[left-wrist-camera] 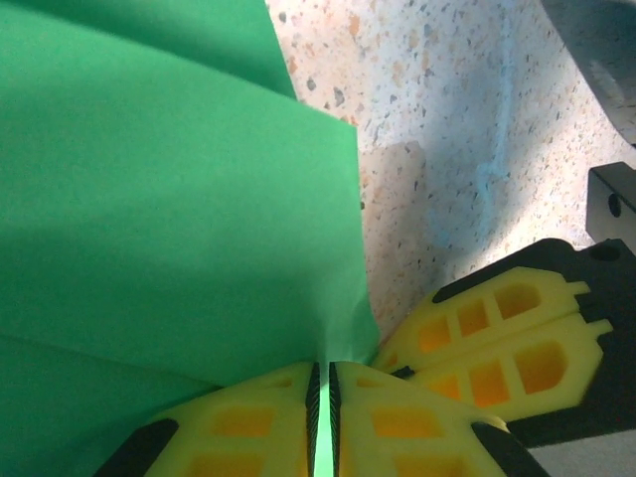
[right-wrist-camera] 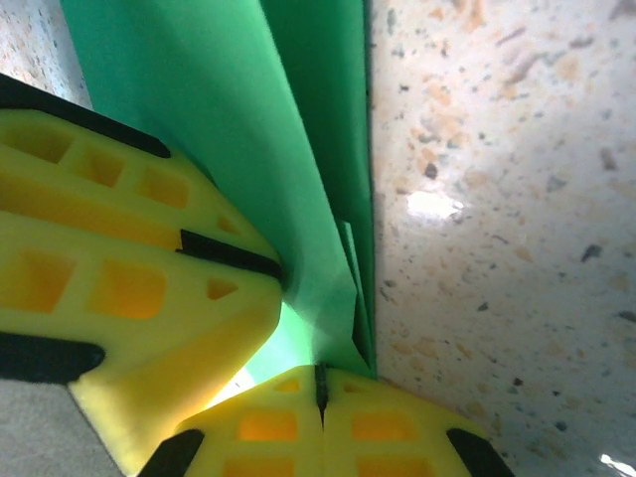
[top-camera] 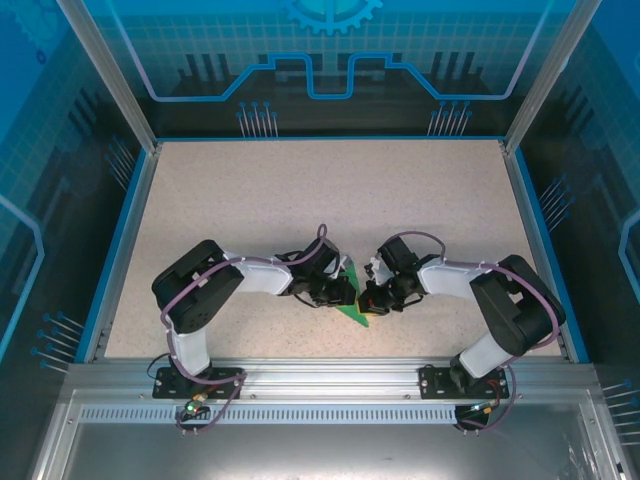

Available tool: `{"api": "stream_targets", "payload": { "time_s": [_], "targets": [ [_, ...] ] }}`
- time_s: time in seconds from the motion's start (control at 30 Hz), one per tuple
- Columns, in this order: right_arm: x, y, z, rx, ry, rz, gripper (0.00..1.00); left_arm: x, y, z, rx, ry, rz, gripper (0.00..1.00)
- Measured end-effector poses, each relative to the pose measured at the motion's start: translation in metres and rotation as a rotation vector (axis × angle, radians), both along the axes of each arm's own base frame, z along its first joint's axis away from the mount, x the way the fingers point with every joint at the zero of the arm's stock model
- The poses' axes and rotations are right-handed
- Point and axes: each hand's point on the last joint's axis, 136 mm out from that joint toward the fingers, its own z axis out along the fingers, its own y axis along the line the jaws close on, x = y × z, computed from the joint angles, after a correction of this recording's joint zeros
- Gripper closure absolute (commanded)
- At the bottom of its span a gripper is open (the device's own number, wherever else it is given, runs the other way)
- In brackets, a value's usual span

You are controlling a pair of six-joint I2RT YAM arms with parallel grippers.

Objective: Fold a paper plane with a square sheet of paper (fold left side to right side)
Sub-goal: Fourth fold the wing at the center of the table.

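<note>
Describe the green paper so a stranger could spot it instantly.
On the speckled beige table, look toward the near edge, where the left gripper and right gripper meet tip to tip. The folded green paper sits between them, pinched by the left: the only bright green thing there.

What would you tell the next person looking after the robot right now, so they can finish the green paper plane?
Left gripper: shut on the green paper, pinching it at its edge.
Right gripper: shut, with its tips at the folded edge of the same paper, apparently pinching it too. The two grippers sit almost tip to tip.
Paper: between the arms, near the front middle of the table.
Done: the paper is already creased into overlapping layers and is not a flat square.
Left: no finished dart shape can be seen, so the remaining folds probably need doing. Release one side gently first.
</note>
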Motion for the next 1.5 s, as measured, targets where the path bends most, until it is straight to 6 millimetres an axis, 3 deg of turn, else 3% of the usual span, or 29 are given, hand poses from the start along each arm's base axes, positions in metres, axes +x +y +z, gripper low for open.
{"api": "stream_targets", "payload": {
  "time_s": [0.5, 0.67, 1.0, 1.5],
  "targets": [
    [0.0, -0.001, 0.0, -0.015, -0.008, 0.013, 1.0, 0.012, 0.01, -0.003, 0.08, -0.068, -0.025, 0.86],
    [-0.001, 0.0, 0.0, -0.016, -0.009, 0.017, 1.0, 0.028, 0.024, -0.002, 0.091, -0.094, -0.012, 0.86],
    [-0.001, -0.001, -0.001, -0.018, -0.017, 0.02, 1.0, 0.087, 0.076, -0.001, 0.166, -0.158, 0.104, 0.86],
    [-0.001, 0.001, 0.0, -0.011, -0.034, 0.028, 1.0, 0.102, 0.09, 0.001, 0.175, -0.16, 0.106, 0.82]
  ]
}}
